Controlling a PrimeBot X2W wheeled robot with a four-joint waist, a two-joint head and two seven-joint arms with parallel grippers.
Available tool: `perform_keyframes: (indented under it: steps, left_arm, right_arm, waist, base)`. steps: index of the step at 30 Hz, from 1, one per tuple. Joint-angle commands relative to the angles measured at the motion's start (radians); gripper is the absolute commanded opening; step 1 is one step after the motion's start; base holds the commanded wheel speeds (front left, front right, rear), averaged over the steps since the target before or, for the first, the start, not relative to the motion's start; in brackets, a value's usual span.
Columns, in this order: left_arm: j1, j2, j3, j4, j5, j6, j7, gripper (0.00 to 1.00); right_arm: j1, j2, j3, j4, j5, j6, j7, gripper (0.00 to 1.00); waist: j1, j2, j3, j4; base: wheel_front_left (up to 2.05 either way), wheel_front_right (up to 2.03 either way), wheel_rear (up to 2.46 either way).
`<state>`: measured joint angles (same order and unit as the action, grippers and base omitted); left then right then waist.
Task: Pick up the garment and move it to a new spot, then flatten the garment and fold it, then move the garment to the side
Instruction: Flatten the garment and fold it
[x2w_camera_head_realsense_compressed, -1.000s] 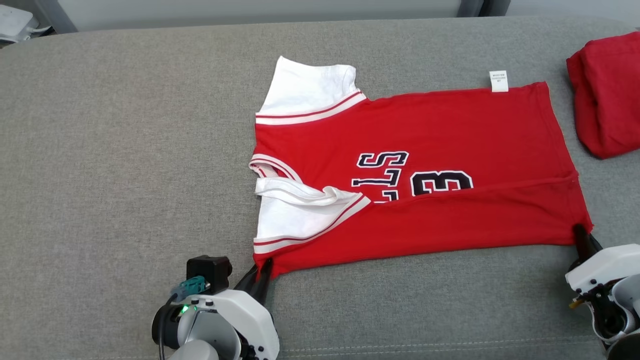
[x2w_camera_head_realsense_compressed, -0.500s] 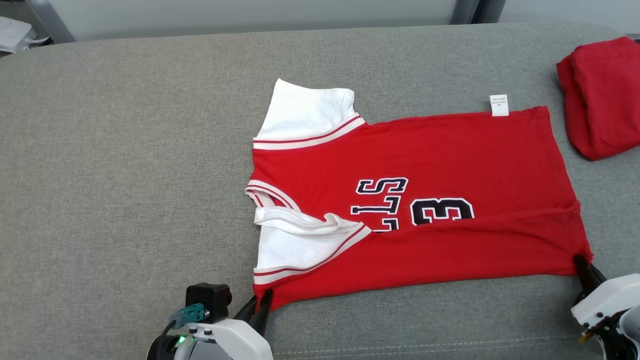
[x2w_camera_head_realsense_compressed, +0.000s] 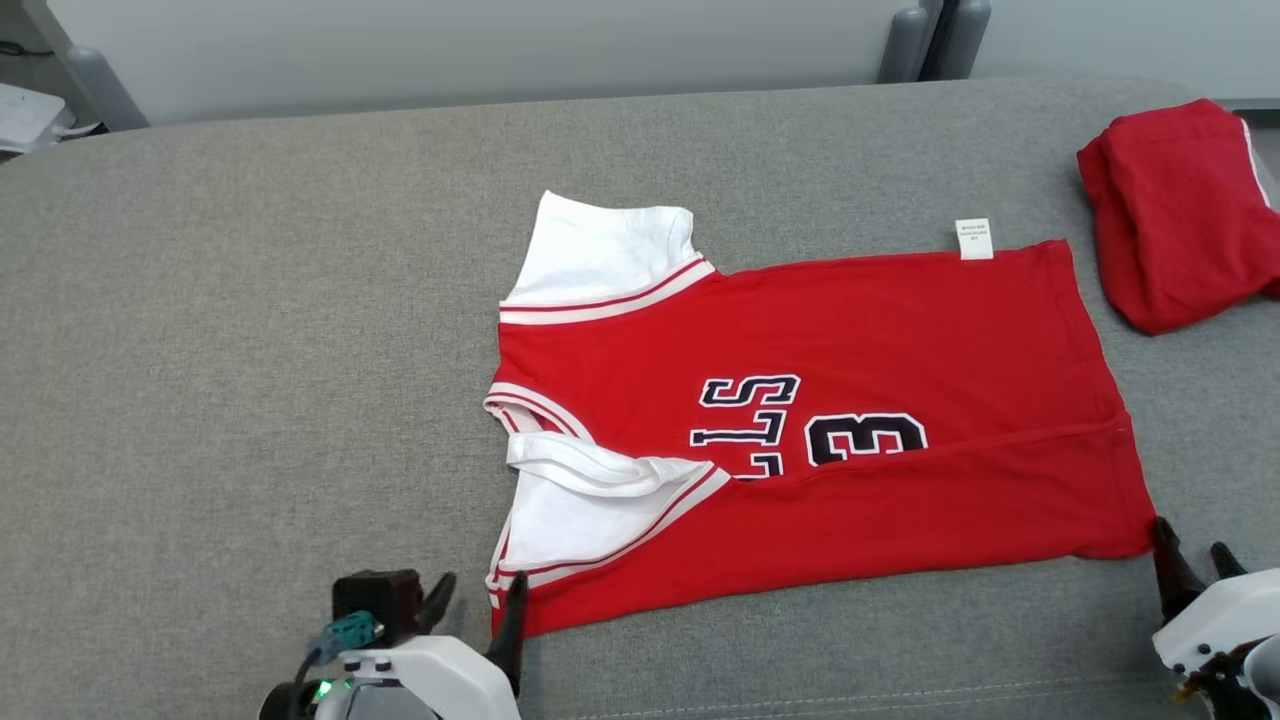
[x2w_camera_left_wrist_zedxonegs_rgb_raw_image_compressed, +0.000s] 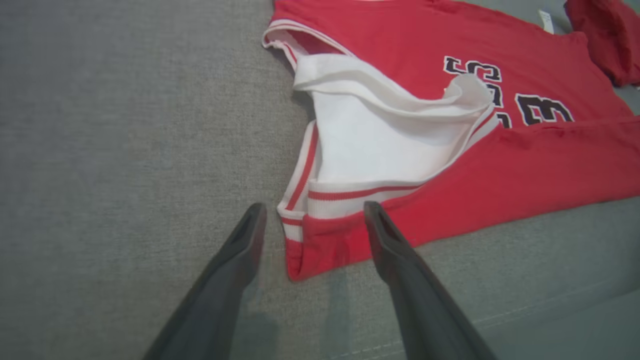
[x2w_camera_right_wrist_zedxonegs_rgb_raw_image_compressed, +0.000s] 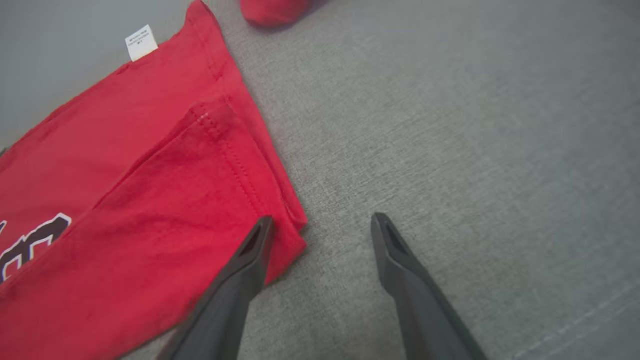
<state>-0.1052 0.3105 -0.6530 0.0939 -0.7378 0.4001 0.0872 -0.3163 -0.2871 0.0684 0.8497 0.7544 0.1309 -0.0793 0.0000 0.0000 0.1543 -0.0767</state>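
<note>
The garment (x2w_camera_head_realsense_compressed: 800, 430) is a red jersey with white sleeves and dark lettering, lying flat on the grey cushion (x2w_camera_head_realsense_compressed: 250, 350) with its near long edge folded over. My left gripper (x2w_camera_head_realsense_compressed: 478, 592) stands open at the near left corner. In the left wrist view that corner of the garment (x2w_camera_left_wrist_zedxonegs_rgb_raw_image_compressed: 500, 165) lies loose between the spread fingers of the left gripper (x2w_camera_left_wrist_zedxonegs_rgb_raw_image_compressed: 315, 210). My right gripper (x2w_camera_head_realsense_compressed: 1190, 545) is open at the near right corner. In the right wrist view the hem corner of the garment (x2w_camera_right_wrist_zedxonegs_rgb_raw_image_compressed: 150, 200) rests by the left finger of the right gripper (x2w_camera_right_wrist_zedxonegs_rgb_raw_image_compressed: 322, 220).
A second red cloth (x2w_camera_head_realsense_compressed: 1180, 210), folded, lies at the far right of the cushion, close to the garment's right hem. A pale wall runs behind the cushion. A stitched seam marks the cushion's near edge (x2w_camera_head_realsense_compressed: 800, 695). Bare grey fabric stretches to the left.
Both grippers have opened and let go of the garment's near corners, which now lie on the cushion. The head camera has tilted, shifting the whole picture.
</note>
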Motion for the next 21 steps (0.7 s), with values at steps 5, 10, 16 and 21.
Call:
perform_keyframes:
  steps: [5,10,16,21]
  left_arm:
    - [0.005,0.022,0.11,-0.035,0.016,0.042,-0.124,1.0]
    - [0.007,0.008,0.155,-0.035,0.039,0.038,-0.264,1.0]
    - [-0.011,-0.032,0.184,-0.036,0.061,-0.01,-0.336,1.0]
    - [-0.066,-0.058,0.179,-0.003,0.099,-0.04,-0.344,1.0]
  right_arm:
    - [-0.002,-0.029,-0.017,-0.028,-0.156,0.0,-0.124,1.0]
    - [0.003,0.001,-0.005,-0.116,-0.262,0.0,-0.166,1.0]
    - [0.04,0.015,0.025,-0.252,-0.32,0.0,-0.18,1.0]
    - [0.034,0.021,0.049,-0.298,-0.366,0.0,-0.182,1.0]
  waist:
    - [0.0,0.0,-0.038,-0.01]
    - [0.0,0.0,-0.071,-0.012]
    - [0.0,0.0,-0.082,-0.01]
    - [0.0,0.0,-0.07,-0.01]
  base:
    - [0.0,0.0,0.0]
    - [0.0,0.0,0.0]
    - [0.0,0.0,0.0]
    - [0.0,0.0,0.0]
